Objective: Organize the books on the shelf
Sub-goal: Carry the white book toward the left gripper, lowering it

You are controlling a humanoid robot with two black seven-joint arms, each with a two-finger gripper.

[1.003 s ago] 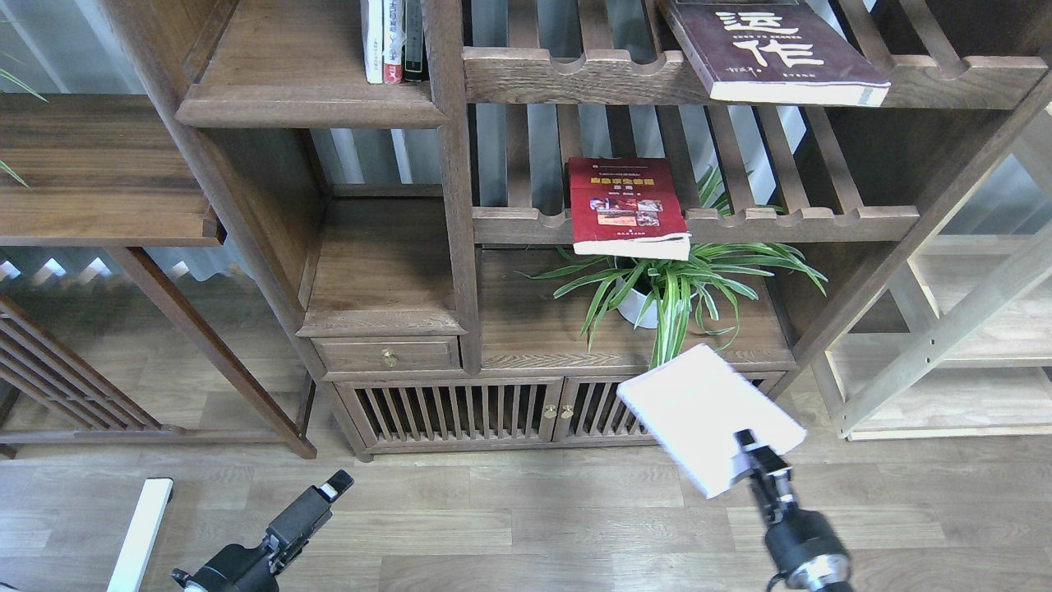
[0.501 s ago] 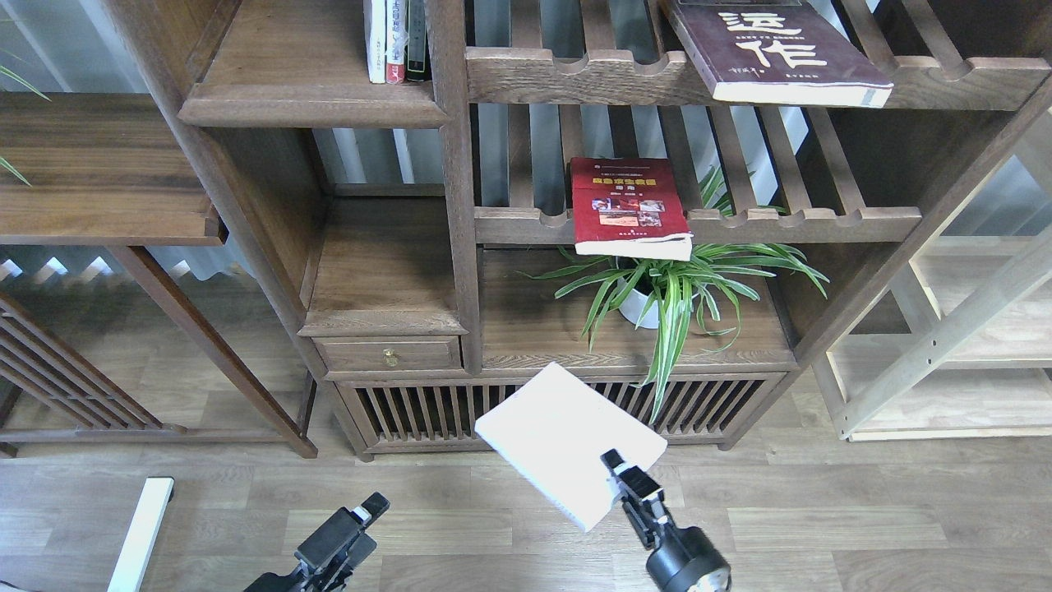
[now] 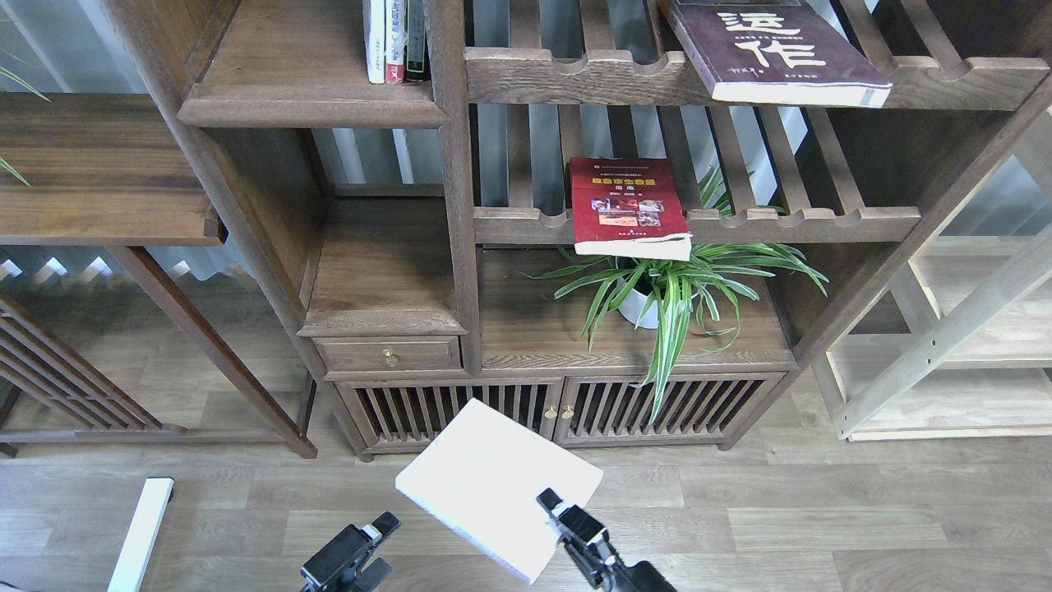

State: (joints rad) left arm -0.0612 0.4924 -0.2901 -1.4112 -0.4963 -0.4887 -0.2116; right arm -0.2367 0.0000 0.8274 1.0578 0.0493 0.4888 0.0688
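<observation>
Right tool (image 3: 557, 508) clamped on pale book's (image 3: 493, 485) near edge; left tool (image 3: 362, 551) apparently empty, beside.

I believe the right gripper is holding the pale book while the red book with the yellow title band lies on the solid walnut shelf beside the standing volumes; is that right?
Not quite. The head view shows the red book lying on the slatted rack above the potted plant, its front edge overhanging the rail, not on the solid shelf. The rest holds: the right gripper grips the pale book.
</observation>
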